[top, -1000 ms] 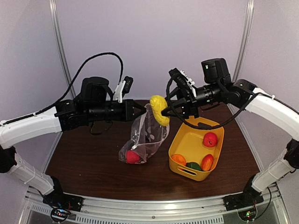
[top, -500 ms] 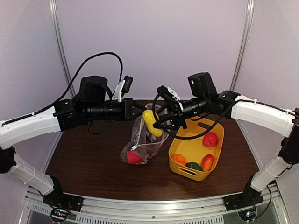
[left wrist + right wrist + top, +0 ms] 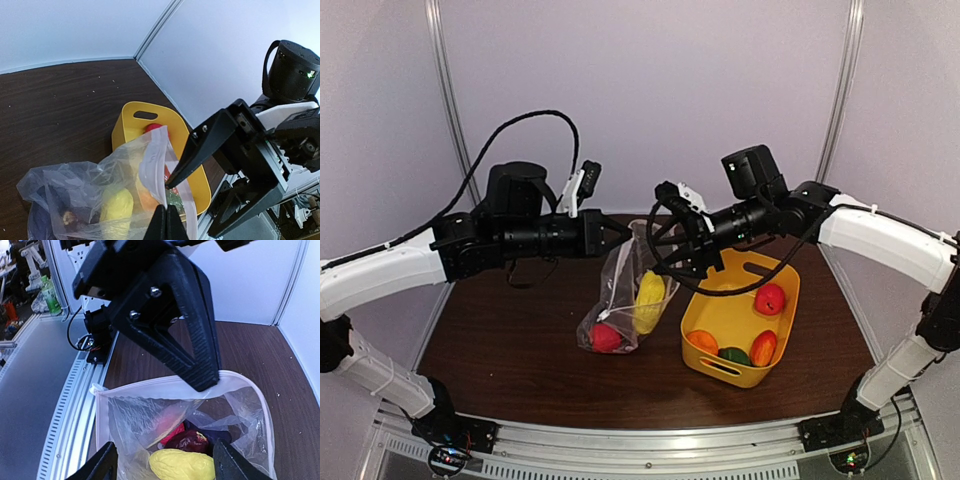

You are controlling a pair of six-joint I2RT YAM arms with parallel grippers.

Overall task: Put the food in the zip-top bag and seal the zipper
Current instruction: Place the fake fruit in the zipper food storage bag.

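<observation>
**Top view.** Left gripper [image 3: 620, 236] pinched shut on the upper edge of the bag [image 3: 620, 285]. Bag hanging from that grip, mouth up, bottom resting on the table [image 3: 510, 340]. Right gripper [image 3: 668, 245] just beside the mouth, fingers spread, nothing between them. Inside the bag: yellow food [image 3: 649, 300] against the right wall, red food [image 3: 606, 337] at the bottom. Just right of the bag, tub [image 3: 788, 300] holding a red piece [image 3: 770, 298], orange piece [image 3: 702, 341], green piece [image 3: 731, 355] and orange-red piece [image 3: 763, 347].

**Left wrist view.** Own fingertips [image 3: 166, 220] pressed together on the whitish zipper [image 3: 150, 167] strip at the mouth. One black finger of the right gripper at the mouth rim; contact not determinable. Yellow food [image 3: 117, 202] and a dark piece [image 3: 62, 216] visible through the plastic. Tub [image 3: 125, 131] behind the bag.

**Right wrist view.** Own fingers [image 3: 102, 465] wide apart above the open mouth, holding nothing. Left gripper [image 3: 205, 382] clamped on the far rim. Down in the bag: yellow food [image 3: 182, 465] nearest, dark piece [image 3: 192, 440] just behind it.
</observation>
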